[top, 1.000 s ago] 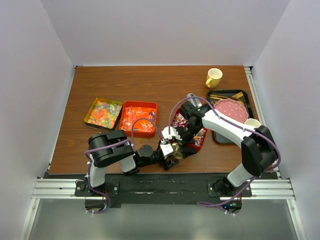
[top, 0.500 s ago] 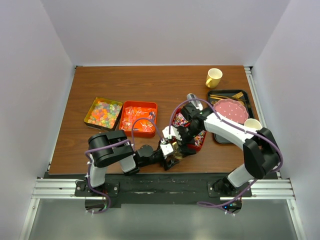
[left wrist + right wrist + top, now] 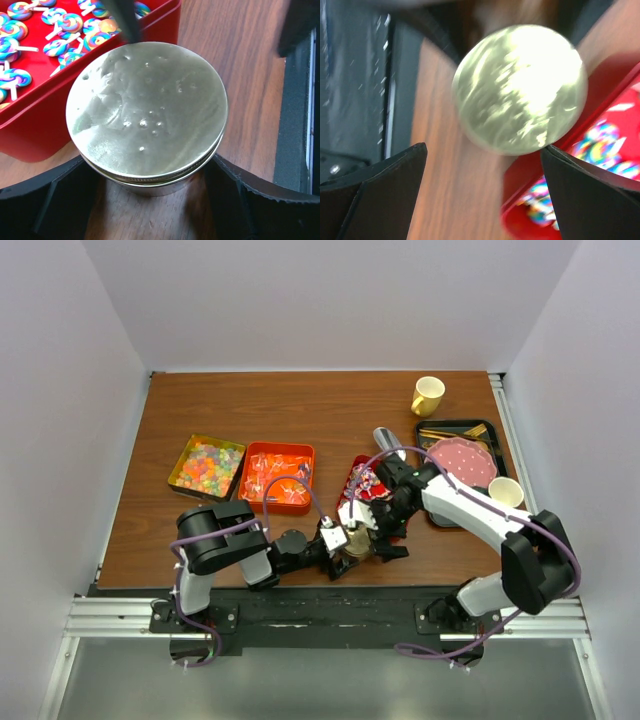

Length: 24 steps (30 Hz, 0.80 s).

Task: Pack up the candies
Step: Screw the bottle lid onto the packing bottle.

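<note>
White walls [image 3: 300, 300], brown wood table [image 3: 250, 405]; L end effector [image 3: 152, 192] pinching gold-lidded jar [image 3: 147, 110], R end effector [image 3: 482, 197] spread

The wooden table [image 3: 300, 405] carries a yellow tray [image 3: 179, 459], an orange tray [image 3: 280, 445] and a red tray [image 3: 40, 137] — each with candies [image 3: 205, 466]. Also a yellow mug [image 3: 427, 395], black tray [image 3: 455, 423] and gold-lidded jar [image 3: 147, 110].

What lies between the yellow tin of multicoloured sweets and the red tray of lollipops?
The orange tray of clear-wrapped candies lies between the yellow tin and the red tray, as the top view shows.
</note>
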Each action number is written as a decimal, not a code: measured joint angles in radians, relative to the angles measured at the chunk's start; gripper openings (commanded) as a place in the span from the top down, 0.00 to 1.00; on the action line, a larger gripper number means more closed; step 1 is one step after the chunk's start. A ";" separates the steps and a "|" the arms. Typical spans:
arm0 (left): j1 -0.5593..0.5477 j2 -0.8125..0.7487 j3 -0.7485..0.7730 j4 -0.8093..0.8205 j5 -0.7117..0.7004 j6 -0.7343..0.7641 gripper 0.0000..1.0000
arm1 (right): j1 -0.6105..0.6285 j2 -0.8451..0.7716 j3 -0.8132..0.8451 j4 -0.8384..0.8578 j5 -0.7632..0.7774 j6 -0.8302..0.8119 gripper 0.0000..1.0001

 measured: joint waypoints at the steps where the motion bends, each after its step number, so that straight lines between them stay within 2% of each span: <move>1: 0.000 0.000 0.000 0.000 -0.003 0.000 1.00 | -0.001 -0.010 -0.012 -0.011 0.010 0.000 0.02; 8: 0.000 0.003 0.006 -0.002 -0.020 -0.003 1.00 | -0.022 -0.028 -0.050 -0.118 0.043 0.004 0.03; 12: 0.000 0.003 0.007 -0.005 -0.010 0.000 1.00 | -0.046 -0.047 0.037 -0.151 0.034 0.037 0.01; 17: -0.003 -0.001 0.008 -0.012 0.001 0.012 1.00 | -0.046 -0.045 0.183 -0.101 -0.019 0.051 0.01; 24: -0.006 -0.013 0.011 -0.033 -0.002 0.033 1.00 | -0.031 0.082 0.213 -0.089 -0.077 -0.066 0.01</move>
